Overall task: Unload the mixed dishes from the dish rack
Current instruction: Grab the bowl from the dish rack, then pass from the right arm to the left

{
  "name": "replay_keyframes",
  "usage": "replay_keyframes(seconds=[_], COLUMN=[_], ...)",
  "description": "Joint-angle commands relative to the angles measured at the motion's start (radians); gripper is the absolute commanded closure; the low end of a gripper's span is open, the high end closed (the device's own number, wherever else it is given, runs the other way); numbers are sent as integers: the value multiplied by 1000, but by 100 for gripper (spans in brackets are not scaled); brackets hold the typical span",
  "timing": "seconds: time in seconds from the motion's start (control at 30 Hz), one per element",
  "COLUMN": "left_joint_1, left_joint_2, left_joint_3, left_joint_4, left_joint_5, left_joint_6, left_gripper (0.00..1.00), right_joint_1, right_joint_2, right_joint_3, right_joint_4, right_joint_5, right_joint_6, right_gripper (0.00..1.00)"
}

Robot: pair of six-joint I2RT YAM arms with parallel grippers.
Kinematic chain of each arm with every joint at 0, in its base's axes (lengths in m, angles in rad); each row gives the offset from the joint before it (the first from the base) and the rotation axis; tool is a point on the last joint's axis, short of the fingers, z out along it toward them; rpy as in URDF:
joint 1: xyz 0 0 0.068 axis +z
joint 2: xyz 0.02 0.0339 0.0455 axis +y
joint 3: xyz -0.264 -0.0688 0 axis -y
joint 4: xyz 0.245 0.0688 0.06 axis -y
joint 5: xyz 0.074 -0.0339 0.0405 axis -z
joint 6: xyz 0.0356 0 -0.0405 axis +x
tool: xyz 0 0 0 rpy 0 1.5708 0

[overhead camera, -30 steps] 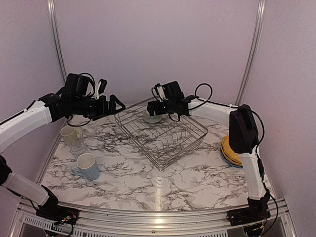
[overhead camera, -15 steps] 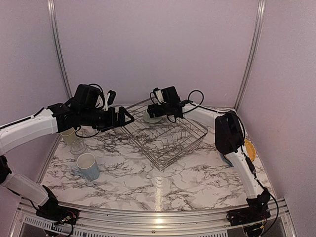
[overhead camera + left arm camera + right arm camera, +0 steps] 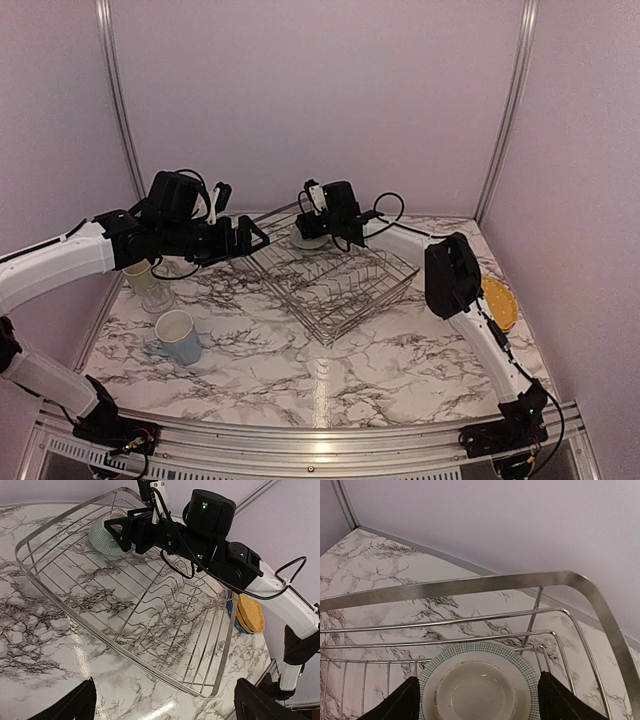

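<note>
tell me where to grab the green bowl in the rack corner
Grip the bowl across its outer rim, coming in at a low slant from the right: it lies flat, round face up, in the dish rack corner, with wires close on its far sides. The open right gripper straddles it.

A square silver wire dish rack (image 3: 335,275) sits on the marble table (image 3: 330,385). A pale green bowl (image 3: 305,240) lies in its far corner under the right claw (image 3: 314,226). The left claw (image 3: 256,238) hovers at its left edge.
</note>
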Motion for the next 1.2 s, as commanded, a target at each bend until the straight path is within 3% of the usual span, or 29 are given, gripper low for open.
replay_keyframes(seconds=[0.0,0.27,0.63,1.17], left_joint_1=[-4,-4,-4,-4], left_joint_2=[-23,-29,-36,-61], left_joint_3=[19,12,-3,-34], left_joint_4=[-11,-12,-14,-2], left_joint_5=[-14,-18,-20,-16], left_joint_6=[13,13,7,-15], left_gripper=[2,2,2,2], right_joint_1=[-6,-6,-6,20], right_joint_2=[43,71,27,-170], right_joint_3=[54,63,44,-128], right_joint_4=[24,36,27,103], right_joint_5=[13,19,-7,-50], right_joint_6=[-24,-46,-42,73], right_gripper=[23,32,65,76])
